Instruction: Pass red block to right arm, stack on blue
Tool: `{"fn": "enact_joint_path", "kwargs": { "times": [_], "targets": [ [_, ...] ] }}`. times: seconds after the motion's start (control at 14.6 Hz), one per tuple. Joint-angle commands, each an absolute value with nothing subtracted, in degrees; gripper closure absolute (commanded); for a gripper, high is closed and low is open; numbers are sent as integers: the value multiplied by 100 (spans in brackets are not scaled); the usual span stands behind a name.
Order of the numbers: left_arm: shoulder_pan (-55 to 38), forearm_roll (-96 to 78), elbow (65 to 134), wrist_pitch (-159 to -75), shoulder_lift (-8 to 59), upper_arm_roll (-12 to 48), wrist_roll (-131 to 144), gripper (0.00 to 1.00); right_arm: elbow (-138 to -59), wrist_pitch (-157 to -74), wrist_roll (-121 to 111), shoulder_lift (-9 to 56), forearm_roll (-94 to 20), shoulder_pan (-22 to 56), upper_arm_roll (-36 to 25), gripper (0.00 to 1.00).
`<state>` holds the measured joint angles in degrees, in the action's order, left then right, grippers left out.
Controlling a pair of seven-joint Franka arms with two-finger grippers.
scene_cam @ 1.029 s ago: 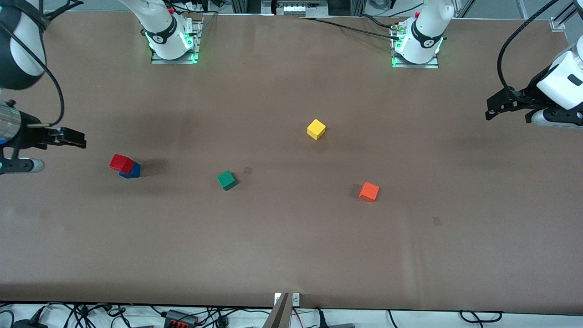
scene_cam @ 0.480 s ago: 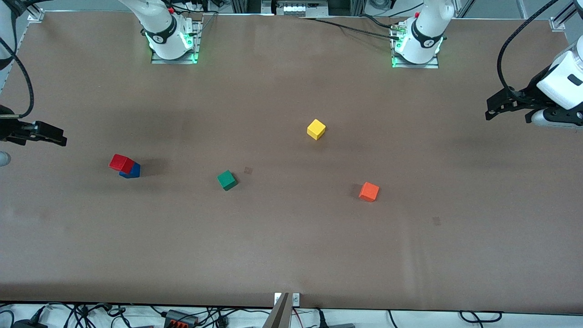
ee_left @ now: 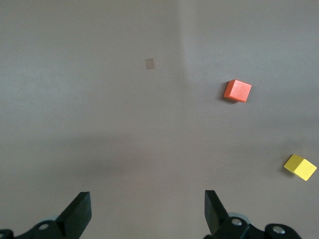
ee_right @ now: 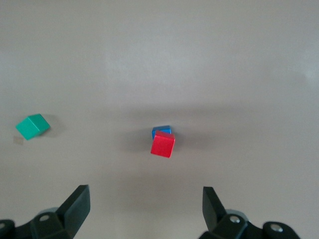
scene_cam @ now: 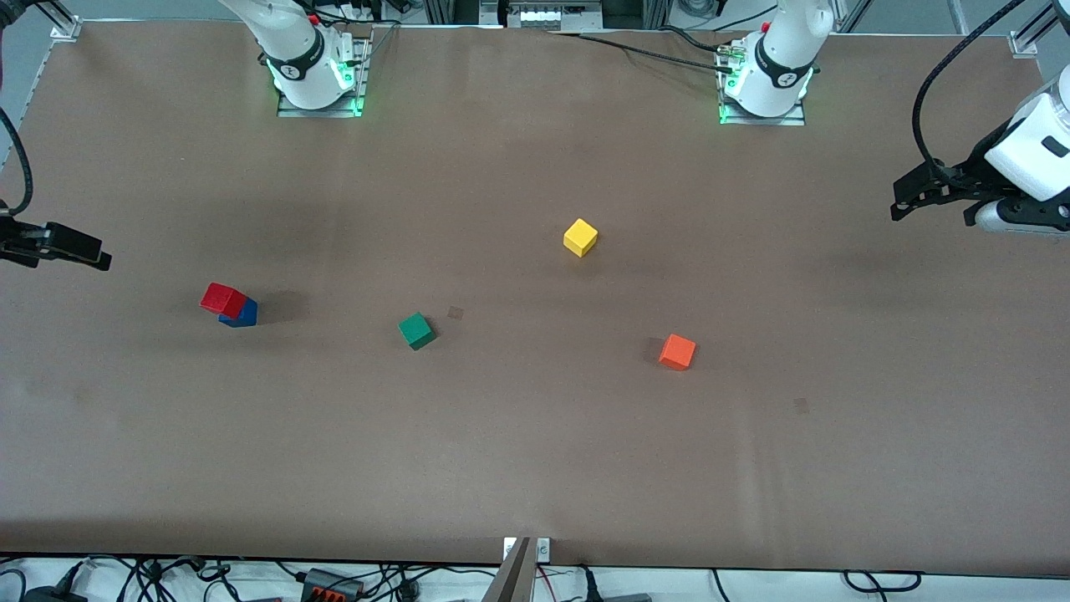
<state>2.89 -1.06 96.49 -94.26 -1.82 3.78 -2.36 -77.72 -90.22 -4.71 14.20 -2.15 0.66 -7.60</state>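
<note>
Blue block [scene_cam: 245,315] mostly hidden under red block [scene_cam: 222,298]. Right gripper [scene_cam: 79,251] cut off at frame edge in front view. Its arm is out of view.

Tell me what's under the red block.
The blue block sits under the red block, which rests on top, offset, so one blue edge shows. Most of the blue block's top is covered. Neither tool touches the stack.

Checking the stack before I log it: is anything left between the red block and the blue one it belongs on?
Nothing visible. The red block already sits on the blue cube, skewed. The right gripper is open and clear of it; the left gripper waits open at its end.
</note>
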Motion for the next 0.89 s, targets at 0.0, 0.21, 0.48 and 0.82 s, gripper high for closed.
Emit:
{"fn": "enact_joint_path", "kwargs": {
  "times": [0.0, 0.21, 0.48, 0.82],
  "targets": [
    [290, -35, 9475, -9360, -97, 387, -290, 0, -7787, -9114, -387, 1257, -237, -509, -151, 0],
    [299, -35, 9475, -9360, -97, 387, -290, 0, -7849, -9027, -186, 1204, -220, -457, -158, 0],
    [299, -35, 9475, -9360, -97, 387, -290, 0, -8558, -9271, -149, 713, 246, -238, -141, 0],
    [299, -35, 9475, -9360, -97, 387, -290, 0, -9227, -9571, -149, 264, 246, -237, -149, 0]
  ]
}}
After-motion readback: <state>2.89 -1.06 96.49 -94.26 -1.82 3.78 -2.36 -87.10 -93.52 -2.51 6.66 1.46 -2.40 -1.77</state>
